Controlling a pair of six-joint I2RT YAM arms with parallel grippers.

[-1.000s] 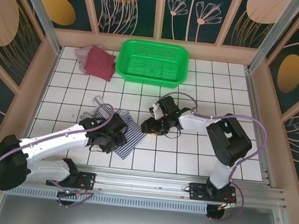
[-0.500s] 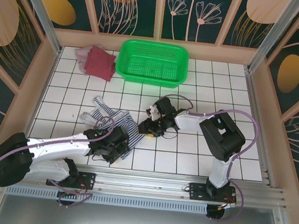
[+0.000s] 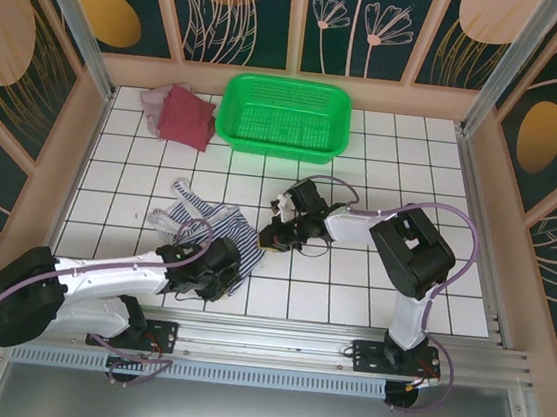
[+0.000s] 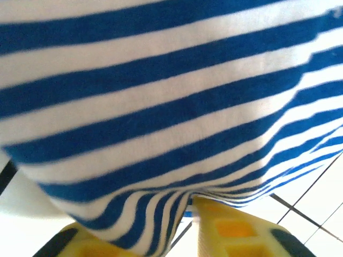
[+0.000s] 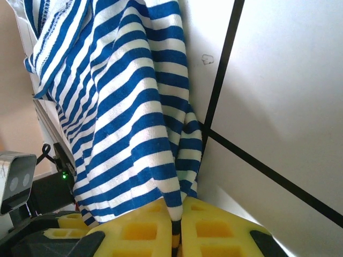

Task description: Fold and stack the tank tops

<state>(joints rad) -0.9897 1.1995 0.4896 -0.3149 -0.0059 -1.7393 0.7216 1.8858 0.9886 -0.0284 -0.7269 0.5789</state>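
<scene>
Your pink top (image 3: 153,101) and red top (image 3: 189,118) lie piled beside the green basket (image 3: 280,149), while your left gripper (image 4: 185,214) and right gripper (image 5: 179,214) both pinch the unfolded striped top (image 3: 206,222).

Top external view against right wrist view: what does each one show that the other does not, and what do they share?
Top external: the green basket, and beside it the maroon tank top lying on the pink tank top. Right wrist: the right end effector with its yellow fingers closed on a fold of cloth. Shared: the striped tank top and the white tiled table.
</scene>
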